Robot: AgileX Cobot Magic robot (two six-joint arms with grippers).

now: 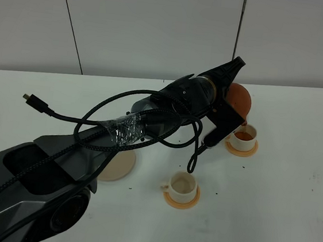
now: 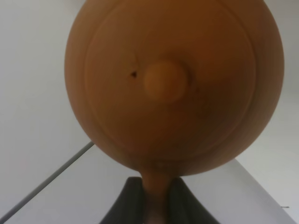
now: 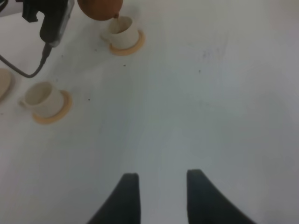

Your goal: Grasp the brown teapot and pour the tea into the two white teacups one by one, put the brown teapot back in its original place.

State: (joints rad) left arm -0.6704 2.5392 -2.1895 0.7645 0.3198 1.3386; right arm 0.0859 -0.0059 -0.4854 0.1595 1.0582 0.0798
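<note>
White table, grey panelled wall behind. Left gripper clamped on the brown teapot handle, pot tipped over far teacup toward the table's back edge. Near teacup toward front edge, beige saucer beside it, part hidden by the arm. Right gripper jaws apart, holding nothing.

teapot over far teacup, other teacup nearer left, saucer leftmost, apparently partly hidden

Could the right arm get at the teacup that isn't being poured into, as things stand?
Probably yes. The right gripper is open and empty, and only bare table lies between it and that teacup. A dangling cable hangs close beside the cup, so some care is needed.
</note>
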